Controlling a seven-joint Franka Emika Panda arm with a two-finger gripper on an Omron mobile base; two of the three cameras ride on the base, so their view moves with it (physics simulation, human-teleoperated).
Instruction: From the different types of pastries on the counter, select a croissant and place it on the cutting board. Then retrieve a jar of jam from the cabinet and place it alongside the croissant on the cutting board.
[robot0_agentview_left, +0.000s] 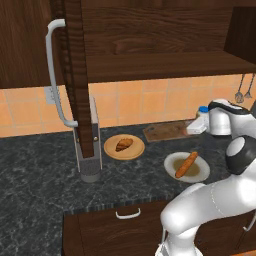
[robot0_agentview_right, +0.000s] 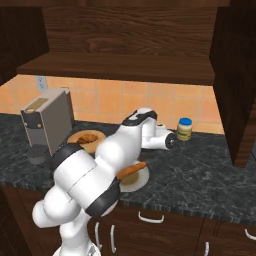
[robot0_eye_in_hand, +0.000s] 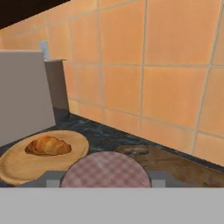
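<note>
The croissant (robot0_agentview_left: 124, 144) (robot0_eye_in_hand: 48, 145) lies on a round tan wooden plate (robot0_agentview_left: 111, 150) on the dark counter (robot0_agentview_left: 40, 175). Right of it the dark cutting board (robot0_agentview_left: 167, 131) (robot0_eye_in_hand: 175, 164) lies against the tiled wall with nothing on it. My gripper (robot0_eye_in_hand: 105, 175) hovers low over the board's near end, shut on the jar of jam (robot0_eye_in_hand: 105, 168), of which I see the round pink chequered lid between the fingertips. The long stick-shaped bread (robot0_agentview_left: 186, 164) rests in a pale round dish (robot0_agentview_left: 172, 161). Above, the cabinet (robot0_agentview_left: 150, 40) stands open, its door (robot0_agentview_left: 75, 75) swung out.
A grey coffee machine (robot0_agentview_left: 90, 145) (robot0_agentview_right: 47, 122) stands left of the plate, partly behind the open door's pale bar handle (robot0_agentview_left: 55, 75). A yellowish jar with a blue lid (robot0_agentview_right: 184, 129) sits by the wall beyond the board. Utensils (robot0_agentview_left: 244, 90) hang at the far right.
</note>
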